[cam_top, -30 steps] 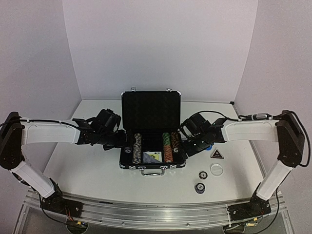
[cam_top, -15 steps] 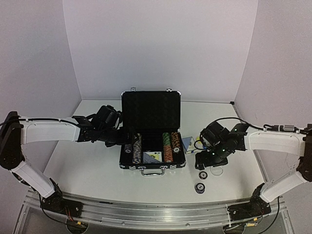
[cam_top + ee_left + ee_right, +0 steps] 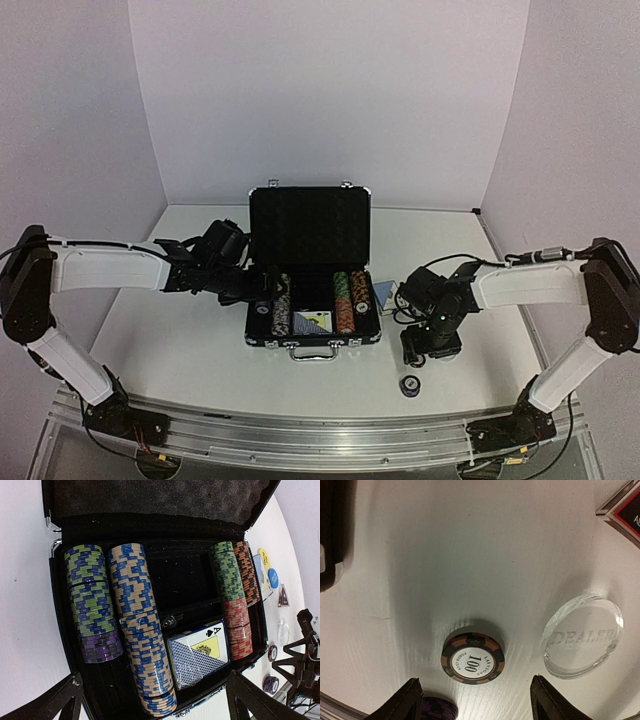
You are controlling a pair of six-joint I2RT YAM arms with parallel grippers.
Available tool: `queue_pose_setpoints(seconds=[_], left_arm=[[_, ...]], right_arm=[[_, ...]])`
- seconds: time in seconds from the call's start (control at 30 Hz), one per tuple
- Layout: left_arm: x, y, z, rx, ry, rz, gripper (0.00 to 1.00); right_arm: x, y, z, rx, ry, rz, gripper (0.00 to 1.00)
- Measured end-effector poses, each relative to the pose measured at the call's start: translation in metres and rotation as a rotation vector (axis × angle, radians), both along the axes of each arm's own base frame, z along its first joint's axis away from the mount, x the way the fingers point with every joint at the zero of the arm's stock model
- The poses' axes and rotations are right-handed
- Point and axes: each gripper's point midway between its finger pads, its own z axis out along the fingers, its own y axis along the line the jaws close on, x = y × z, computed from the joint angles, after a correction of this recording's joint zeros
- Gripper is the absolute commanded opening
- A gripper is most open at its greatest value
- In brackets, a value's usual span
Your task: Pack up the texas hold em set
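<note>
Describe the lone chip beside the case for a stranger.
Start at the open black briefcase; loose pieces lie on the white table to its right. Unlike the clear DEALER disc and purple chips nearby, this chip is brown and black, marked 100.

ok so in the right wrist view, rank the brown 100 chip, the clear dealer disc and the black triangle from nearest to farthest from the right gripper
From the right gripper:
1. brown 100 chip: just ahead, in line with the gap between the fingers.
2. clear dealer disc: off toward the picture's right side.
3. black triangle: top right corner, only partly in view.
</note>
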Motion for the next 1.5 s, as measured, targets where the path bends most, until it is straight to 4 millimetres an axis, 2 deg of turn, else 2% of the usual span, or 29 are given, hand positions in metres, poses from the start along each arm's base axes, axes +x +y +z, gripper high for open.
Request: queue_pose_setpoints(seconds=[0.33, 0.93, 1.13, 1.5], left_arm=[[0.001, -0.005, -0.003, 0.0, 0.002, -0.023, 1.0], [0.0, -0.008, -0.004, -0.007, 0.009, -0.037, 1.0], [0.0, -0.008, -0.004, -0.007, 0.009, -0.037, 1.0], [0.0, -0.008, -0.003, -0.008, 0.009, -0.037, 1.0]], right_arm=[[0.002, -0.001, -0.017, -0.039, 0.025, 0.019, 0.62], [0.007, 0.004, -0.019, -0.046, 0.018, 0.025, 0.51], [0.008, 0.006, -0.019, -0.049, 0.016, 0.03, 0.43], [0.009, 0.007, -0.019, -0.054, 0.006, 0.032, 0.17]])
